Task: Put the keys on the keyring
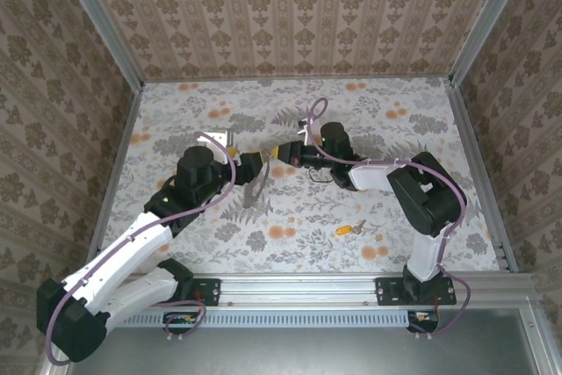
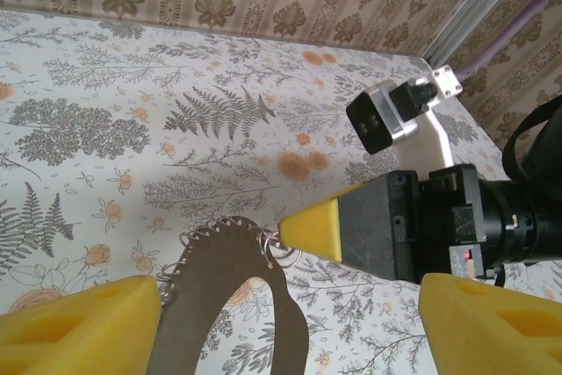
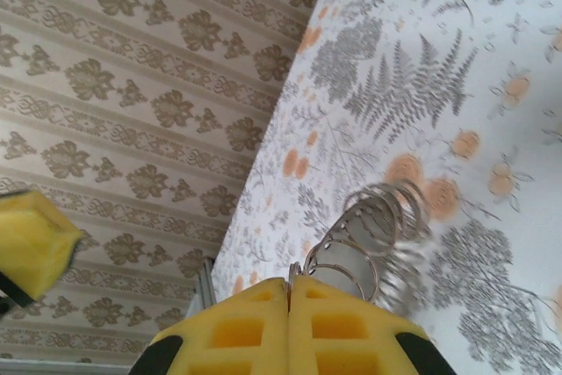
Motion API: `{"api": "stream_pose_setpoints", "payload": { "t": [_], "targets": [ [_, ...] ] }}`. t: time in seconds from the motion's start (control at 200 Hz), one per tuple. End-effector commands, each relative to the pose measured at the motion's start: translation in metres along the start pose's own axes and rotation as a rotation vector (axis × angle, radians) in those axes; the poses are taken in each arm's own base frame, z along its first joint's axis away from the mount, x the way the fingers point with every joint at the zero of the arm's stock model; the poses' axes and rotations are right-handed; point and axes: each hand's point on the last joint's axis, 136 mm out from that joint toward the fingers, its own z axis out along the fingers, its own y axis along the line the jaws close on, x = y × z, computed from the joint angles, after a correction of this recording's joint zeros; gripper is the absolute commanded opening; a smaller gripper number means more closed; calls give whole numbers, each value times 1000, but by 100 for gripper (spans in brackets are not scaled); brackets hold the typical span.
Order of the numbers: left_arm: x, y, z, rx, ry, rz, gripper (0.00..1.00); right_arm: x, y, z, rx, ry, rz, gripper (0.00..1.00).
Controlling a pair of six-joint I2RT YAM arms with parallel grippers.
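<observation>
Keyring (image 3: 362,233) is held up off the table mid-scene, pinched at the very tips of the right gripper (image 3: 290,300), whose pads are pressed flat together on the wire. It reads as thin silvery wire coils with a brown strap (image 2: 233,305) hanging below. Expect it to be light, springy and slick, so it will likely swing and twist in a tip pinch like that. The left gripper (image 2: 290,309) sits just left of it, fingers wide apart either side of the strap and touching nothing as far as I can tell. The key (image 1: 345,230) lies flat on the table (image 1: 395,129), near-right, well apart from the ring and closer to the right arm. It's tiny, light and hard, with an orange-yellow head and a short blade, and will probably skid if nudged. I'd take it by the head, pads across the flats, with the threading end left clear. The coil will try to rotate away under load, so a second hold on the strap close to the ring should steady it.
</observation>
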Motion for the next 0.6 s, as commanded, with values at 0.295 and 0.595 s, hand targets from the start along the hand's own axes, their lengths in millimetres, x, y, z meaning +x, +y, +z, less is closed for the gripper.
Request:
{"api": "stream_pose_setpoints", "payload": {
  "t": [0.295, 0.595],
  "targets": [
    [5, -5, 17, 38, 48, 3, 79, 63, -74, -16, 242, 158, -3, 0],
    [13, -7, 36, 60, 78, 1, 79, 88, -110, -22, 390, 245, 3, 3]
  ]
}}
